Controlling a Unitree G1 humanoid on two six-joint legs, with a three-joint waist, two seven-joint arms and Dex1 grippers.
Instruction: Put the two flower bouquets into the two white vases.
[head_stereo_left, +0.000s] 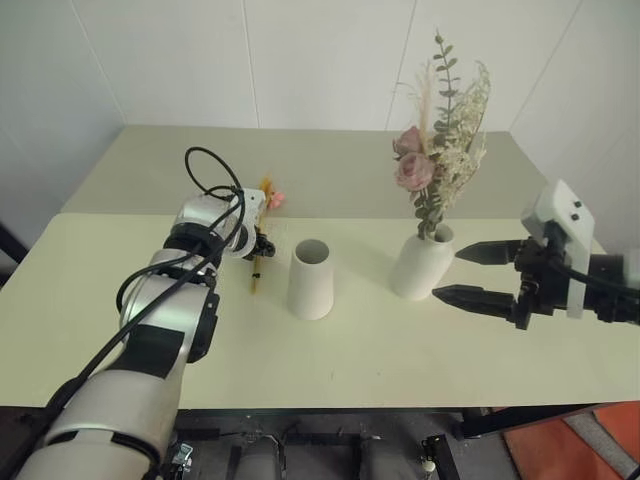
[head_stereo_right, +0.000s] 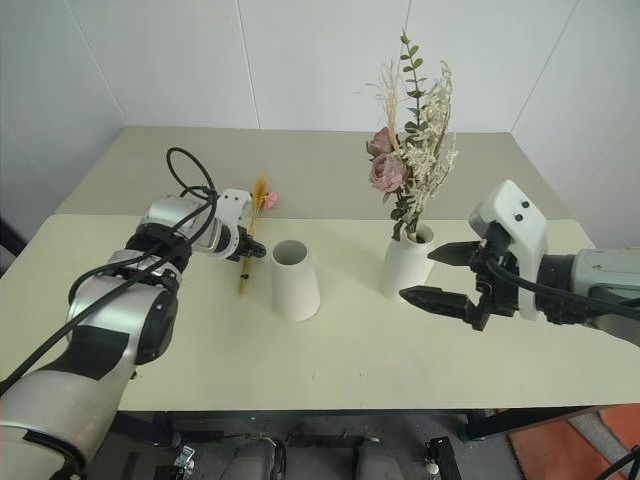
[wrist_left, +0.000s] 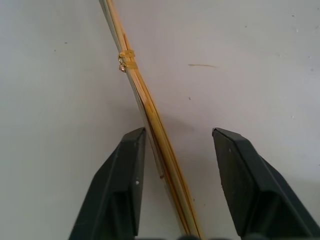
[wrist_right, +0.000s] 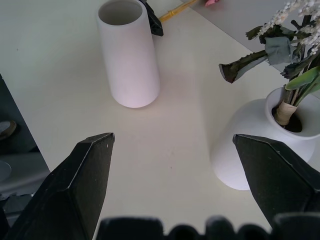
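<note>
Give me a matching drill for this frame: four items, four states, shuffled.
1. rose bouquet
2. cone vase
3. yellow stem
4. right gripper

a. lying flat on the table, between the left gripper's fingers
b. open, beside the egg-shaped vase
c. standing in the egg-shaped vase
d. upright, holding nothing

Pairs: 1-c, 2-d, 3-a, 4-b

slim bouquet (head_stereo_left: 262, 232) mid-stem hidden behind left claw (head_stereo_left: 262, 246)
</note>
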